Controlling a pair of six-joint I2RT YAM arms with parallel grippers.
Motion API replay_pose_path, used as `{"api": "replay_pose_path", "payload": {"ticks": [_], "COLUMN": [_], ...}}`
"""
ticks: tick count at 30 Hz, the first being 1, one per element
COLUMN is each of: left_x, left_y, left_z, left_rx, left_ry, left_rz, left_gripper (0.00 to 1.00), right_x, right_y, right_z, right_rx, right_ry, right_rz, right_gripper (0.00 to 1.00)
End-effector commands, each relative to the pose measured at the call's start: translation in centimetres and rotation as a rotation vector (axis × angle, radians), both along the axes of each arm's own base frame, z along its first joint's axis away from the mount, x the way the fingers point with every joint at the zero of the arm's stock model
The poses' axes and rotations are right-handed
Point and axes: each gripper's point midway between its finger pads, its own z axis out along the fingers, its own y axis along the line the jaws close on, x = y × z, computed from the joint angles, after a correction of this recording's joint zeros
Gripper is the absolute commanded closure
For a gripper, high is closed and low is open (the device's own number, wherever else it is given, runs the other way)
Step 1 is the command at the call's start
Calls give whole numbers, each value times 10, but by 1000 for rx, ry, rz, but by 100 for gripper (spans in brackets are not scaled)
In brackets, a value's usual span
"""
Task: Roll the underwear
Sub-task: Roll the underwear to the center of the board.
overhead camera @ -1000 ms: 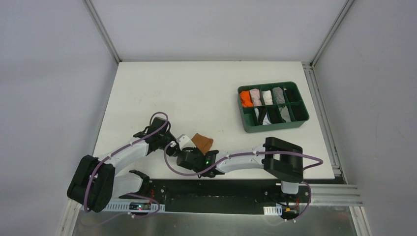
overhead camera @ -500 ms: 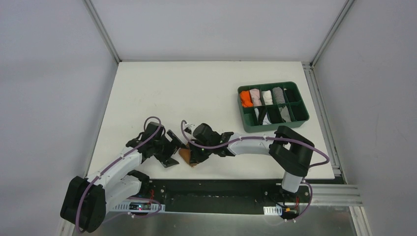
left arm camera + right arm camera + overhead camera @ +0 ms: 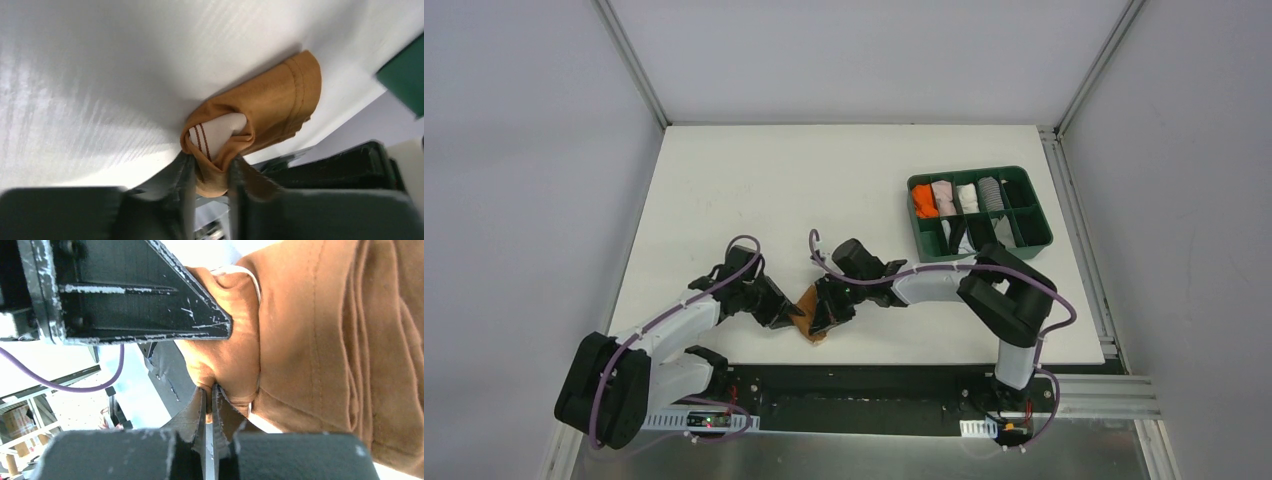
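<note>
The underwear (image 3: 809,318) is bunched up at the table's (image 3: 754,180) 6 o'clock edge. The left gripper (image 3: 790,312) at its 9 o'clock and the right gripper (image 3: 826,316) at its 3 o'clock each pinch a fold of it. The green tray (image 3: 980,258) sits well apart at 2 o'clock.
</note>
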Motion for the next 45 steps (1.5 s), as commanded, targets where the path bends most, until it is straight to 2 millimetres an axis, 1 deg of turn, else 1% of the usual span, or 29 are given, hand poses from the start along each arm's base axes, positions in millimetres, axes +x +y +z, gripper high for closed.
{"api": "replay_pose_path", "payload": {"ticks": [1, 2, 3, 6, 7, 9, 15, 18, 19, 24, 27, 30, 35, 41, 45], "left_x": [-8, -10, -11, -16, -17, -18, -21, -21, -21, -20, -20, -20, -19, -20, -19], "left_y": [12, 12, 12, 13, 13, 13, 12, 11, 11, 11, 12, 11, 11, 9, 9], "left_z": [-17, -19, -21, -25, -26, -26, -29, -28, -28, -26, -24, -24, -23, -21, -20], "left_rx": [74, 76, 77, 79, 81, 78, 78, 78, 79, 80, 82, 81, 78, 68, 66], "left_ry": [35, 46, 56, 80, 82, 86, 113, 120, 121, 122, 123, 126, 129, 126, 120], "left_rz": [-8, -11, -12, -12, -14, -19, -35, -41, -43, -41, -41, -41, -39, -40, -40], "left_gripper": [97, 100, 100, 100, 100, 100, 100, 100, 100, 100, 100, 100, 100, 100, 100], "right_x": [-8, -7, -5, 2, 4, 7, 17, 21, 26, 31, 32, 31, 21, 6, 2], "right_y": [0, 1, 1, -4, -7, -14, -29, -32, -33, -31, -29, -27, -19, -3, 4], "right_z": [1, 4, 6, 11, 12, 13, 26, 34, 35, 45, 51, 54, 49, 45, 33], "right_rx": [14, 17, 16, -7, -28, -75, -157, -171, -184, -235, -246, -263, -291, -273, -294], "right_ry": [71, 67, 56, -19, -57, -142, -399, -515, -563, -756, -833, -910, -1003, -1007, -1008], "right_rz": [1, -6, -19, -55, -60, -67, -107, -115, -128, -92, -68, -33, 58, 109, 132], "right_gripper": [100, 100, 95, 63, 58, 51, 49, 48, 48, 47, 45, 44, 42, 42, 42]}}
